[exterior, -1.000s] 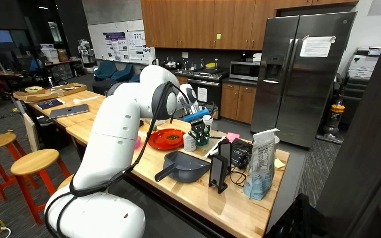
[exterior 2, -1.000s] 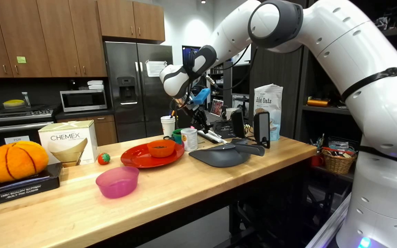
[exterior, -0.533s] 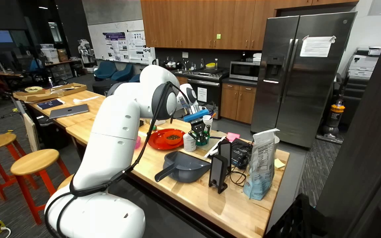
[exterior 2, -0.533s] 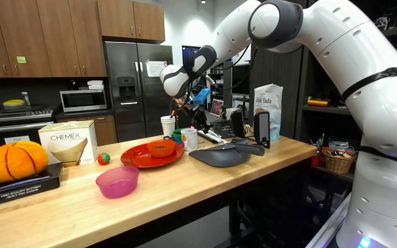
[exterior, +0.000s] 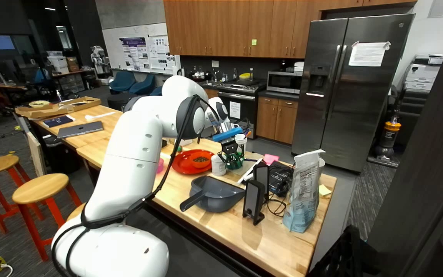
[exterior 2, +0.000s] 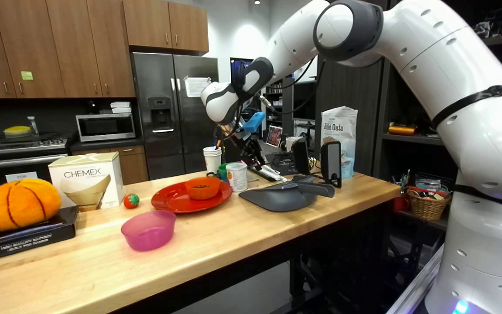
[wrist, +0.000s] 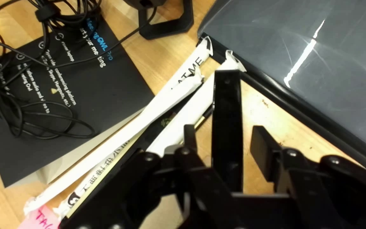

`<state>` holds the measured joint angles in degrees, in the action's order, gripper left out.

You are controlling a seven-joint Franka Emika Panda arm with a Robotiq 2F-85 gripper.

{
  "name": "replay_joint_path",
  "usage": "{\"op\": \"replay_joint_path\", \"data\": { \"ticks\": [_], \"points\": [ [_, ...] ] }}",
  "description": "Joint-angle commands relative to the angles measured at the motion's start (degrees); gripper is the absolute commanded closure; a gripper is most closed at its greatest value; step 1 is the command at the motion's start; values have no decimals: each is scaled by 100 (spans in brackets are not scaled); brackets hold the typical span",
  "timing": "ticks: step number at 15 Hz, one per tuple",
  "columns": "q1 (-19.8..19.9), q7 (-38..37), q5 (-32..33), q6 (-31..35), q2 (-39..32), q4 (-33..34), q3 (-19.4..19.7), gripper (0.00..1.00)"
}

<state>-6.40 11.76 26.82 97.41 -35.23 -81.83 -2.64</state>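
Fingers point(wrist: 262, 152): parted partway, gaps showing either side of the bar point(wrist: 227, 117); apparently holding nothing.
Bar's place: between the fingers; standing or lying, cannot tell.
Bar's handling: likely light, stiff, slick; best pinched mid-length across its long sides.
Sticks point(wrist: 132, 128): paper-wrapped, on the table point(wrist: 259, 108); wrappers may tear.
Dustpan point(wrist: 297, 44): beyond, likely stiff plastic.

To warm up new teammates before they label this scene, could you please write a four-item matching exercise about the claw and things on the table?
Things:
1. Dustpan
2. Orange bowl
3. Narrow paper wrappers
4. Claw

Places, colours, states:
A. White, with printed lettering
B. Jaws apart
C. Dark grey, lying on the table
D. On the red plate

Right pairs: 1-C, 2-D, 3-A, 4-B.
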Motion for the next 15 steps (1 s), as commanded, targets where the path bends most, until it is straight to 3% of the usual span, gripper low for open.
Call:
{"op": "replay_joint_path", "data": {
  "ticks": [1, 4, 5, 15],
  "points": [
    [-70, -17, 32, 3, 20, 11, 80, 21],
    [-83, -32, 45, 14, 40, 0, 81, 2],
    [-93, -46, 55, 18, 55, -4, 84, 0],
    [-199, -153, 162, 97, 282, -72, 83, 0]
  ]
}}
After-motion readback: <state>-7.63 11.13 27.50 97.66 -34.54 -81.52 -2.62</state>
